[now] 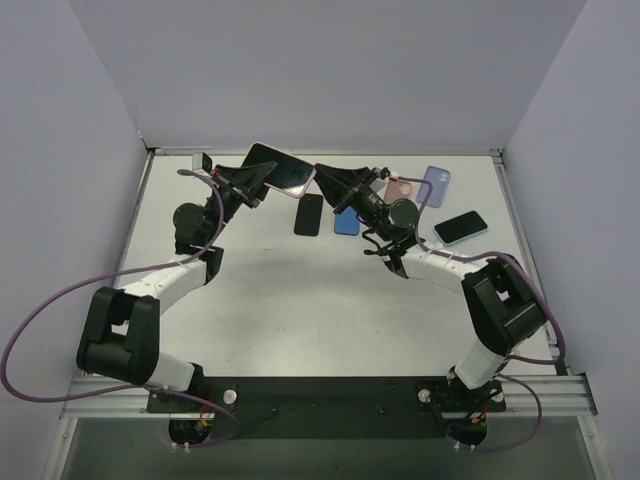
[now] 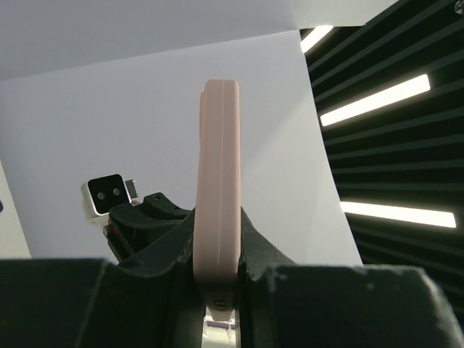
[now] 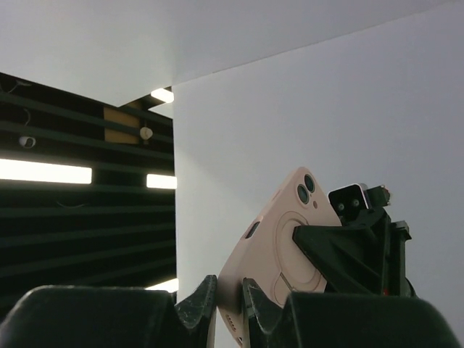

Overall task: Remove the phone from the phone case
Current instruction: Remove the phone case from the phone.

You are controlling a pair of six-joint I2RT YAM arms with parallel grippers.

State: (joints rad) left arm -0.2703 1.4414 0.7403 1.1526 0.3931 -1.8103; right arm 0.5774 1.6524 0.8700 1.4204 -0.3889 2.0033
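Above the far side of the worktop (image 1: 250, 290), the phone (image 1: 280, 168) sits in its pink case (image 2: 217, 181), held aloft, left tool (image 1: 247, 183) and right tool (image 1: 324, 177) each clamped on an end. Extraction not yet begun; next, peel a case edge free.

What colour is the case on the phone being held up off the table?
The case is pale pink, clearest in the right wrist view.

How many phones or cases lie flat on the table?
5: black one, blue one beside it, pink one and lilac one further back, turquoise one far right. The right arm may hide others.
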